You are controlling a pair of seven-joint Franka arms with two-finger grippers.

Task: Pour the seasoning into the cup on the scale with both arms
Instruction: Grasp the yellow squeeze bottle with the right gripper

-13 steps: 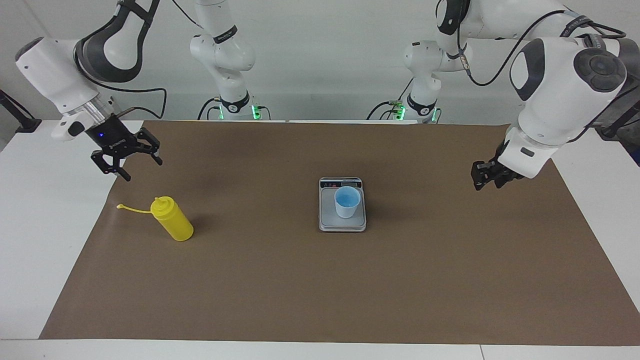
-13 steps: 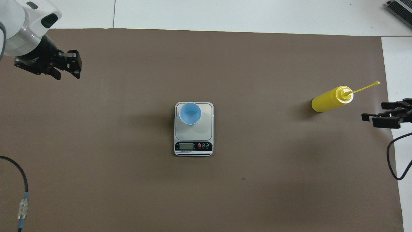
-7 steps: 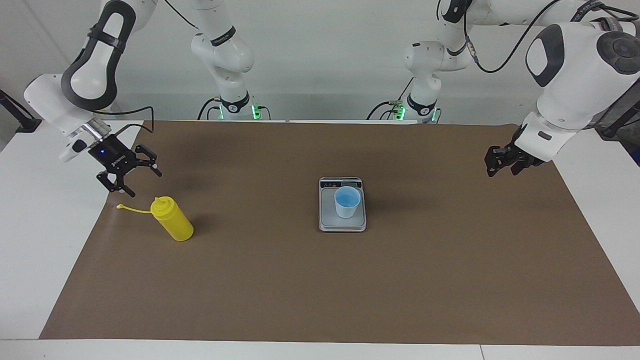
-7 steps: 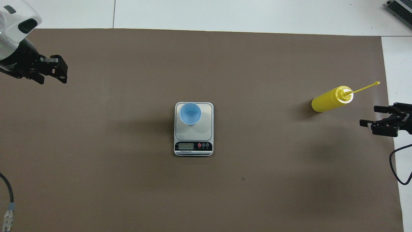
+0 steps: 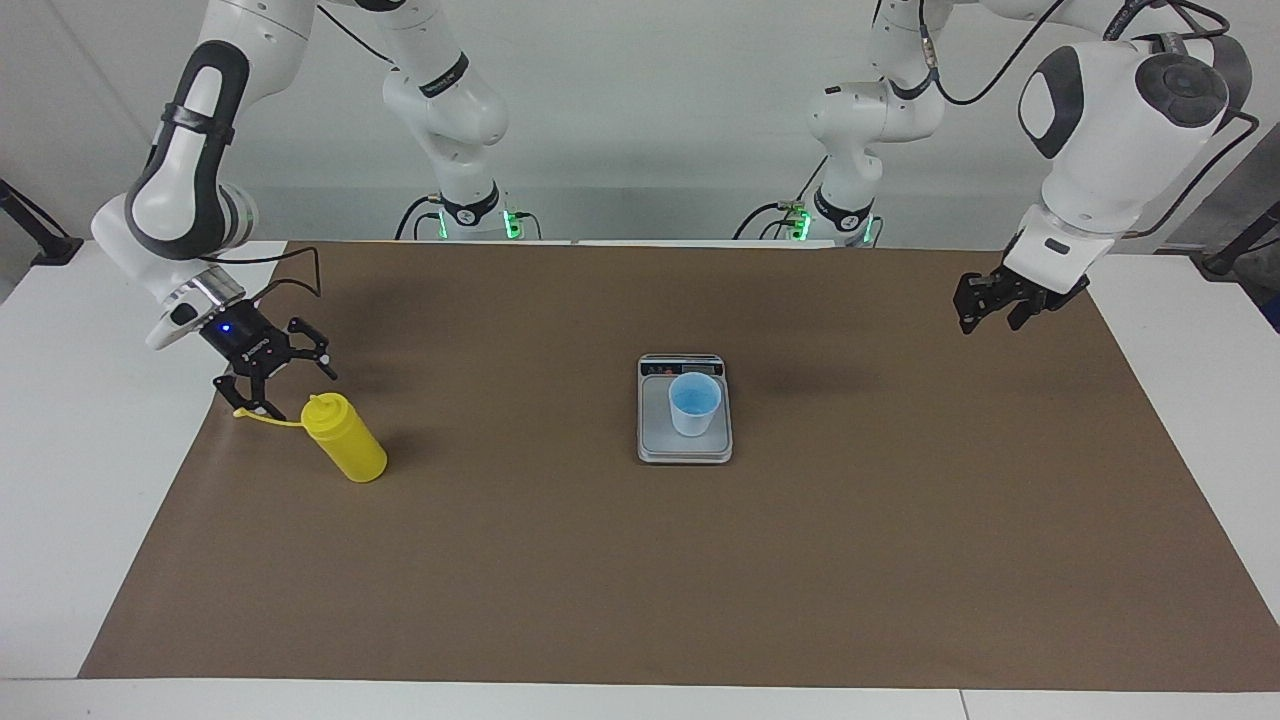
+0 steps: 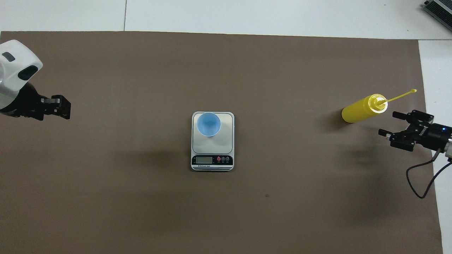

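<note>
My right gripper, spread wide and empty, hangs beside the upright seasoning ahead to my right; left gripper waits.

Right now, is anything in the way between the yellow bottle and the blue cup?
No. Only bare brown mat lies between the yellow bottle and the blue cup on the scale. The right gripper hangs open by the bottle's top.
</note>
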